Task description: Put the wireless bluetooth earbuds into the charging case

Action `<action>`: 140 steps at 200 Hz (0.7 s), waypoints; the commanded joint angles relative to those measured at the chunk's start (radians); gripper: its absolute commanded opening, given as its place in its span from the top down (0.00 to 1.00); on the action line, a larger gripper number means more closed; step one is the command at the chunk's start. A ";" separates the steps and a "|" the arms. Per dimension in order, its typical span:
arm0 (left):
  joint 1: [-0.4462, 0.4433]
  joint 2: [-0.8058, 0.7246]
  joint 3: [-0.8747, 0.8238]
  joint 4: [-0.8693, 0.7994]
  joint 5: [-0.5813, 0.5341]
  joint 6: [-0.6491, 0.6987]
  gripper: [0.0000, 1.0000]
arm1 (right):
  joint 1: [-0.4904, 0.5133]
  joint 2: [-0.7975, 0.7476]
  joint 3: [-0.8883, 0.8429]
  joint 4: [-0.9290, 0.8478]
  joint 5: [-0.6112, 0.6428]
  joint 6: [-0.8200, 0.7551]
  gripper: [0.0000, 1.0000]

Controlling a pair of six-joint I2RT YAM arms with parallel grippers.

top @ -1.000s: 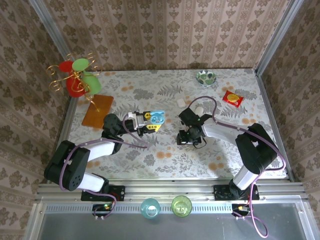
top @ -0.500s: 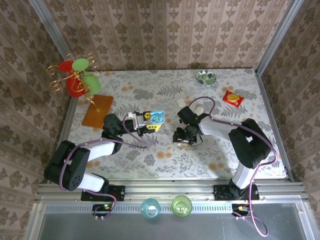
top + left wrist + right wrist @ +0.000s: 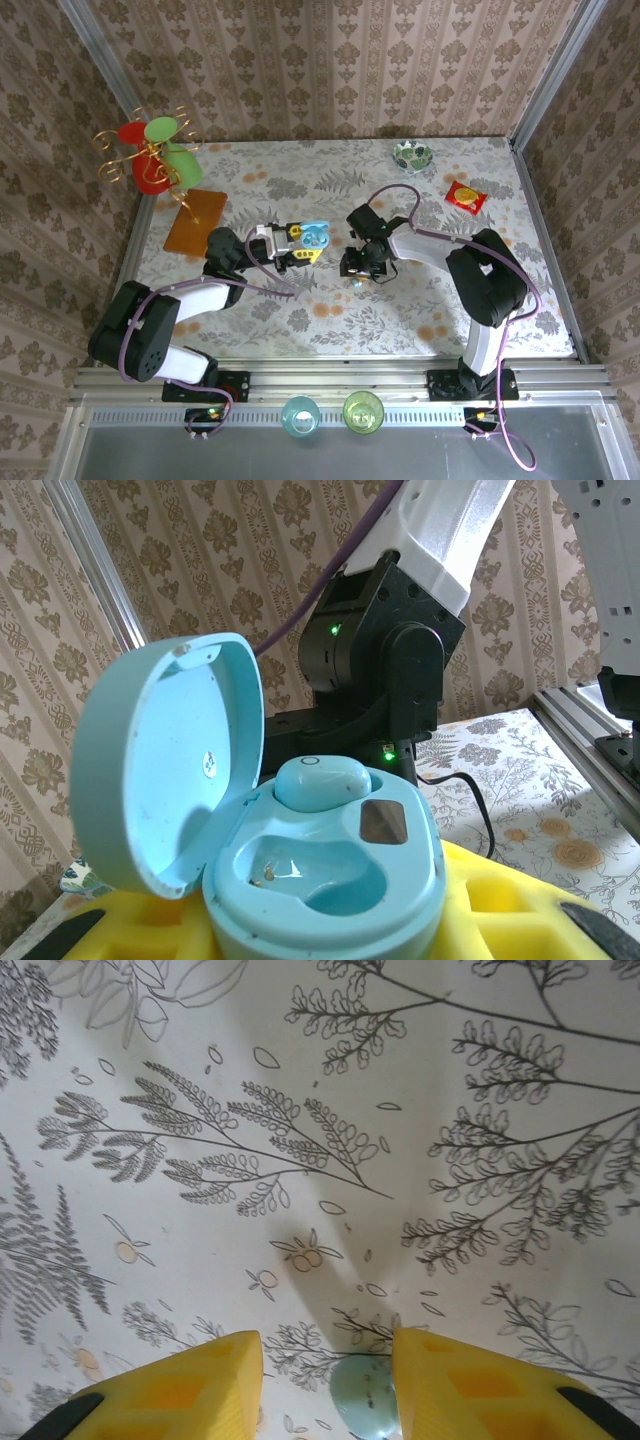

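The charging case (image 3: 330, 860) is light blue with its lid (image 3: 165, 760) swung open, and my left gripper (image 3: 330, 925) is shut on its base between yellow fingers. One earbud (image 3: 322, 780) sits in the rear socket; the front socket (image 3: 310, 875) is empty. From above, the case (image 3: 314, 235) is held just left of table centre. My right gripper (image 3: 325, 1385) points down at the table, its jaws open. A pale blue earbud (image 3: 360, 1400) lies on the table between them, against the right finger (image 3: 470, 1390), with a gap to the left finger (image 3: 190, 1390). From above, the right gripper (image 3: 358, 270) is close to the right of the case.
A green bowl (image 3: 412, 154) and a red packet (image 3: 465, 196) lie at the back right. An orange sheet (image 3: 195, 220) and a gold stand with red and green discs (image 3: 150, 158) are at the back left. Two cups (image 3: 300, 414) (image 3: 363, 411) stand below the table's front edge.
My right arm has swung left toward the case and its jaws have narrowed a little. The left arm and the case have not moved.
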 commanded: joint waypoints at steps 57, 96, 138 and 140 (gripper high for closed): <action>0.076 -0.019 -0.004 0.027 -0.048 0.000 0.73 | 0.107 -0.052 0.048 -0.160 0.324 -0.180 0.59; 0.130 -0.027 -0.010 0.027 -0.073 -0.017 0.73 | 0.182 -0.047 0.088 -0.209 0.478 -0.227 0.61; 0.164 -0.039 -0.016 0.026 -0.086 -0.014 0.73 | 0.273 0.039 0.191 -0.334 0.649 -0.231 0.63; 0.168 -0.039 -0.017 0.026 -0.086 -0.015 0.73 | 0.277 0.043 0.195 -0.339 0.656 -0.230 0.63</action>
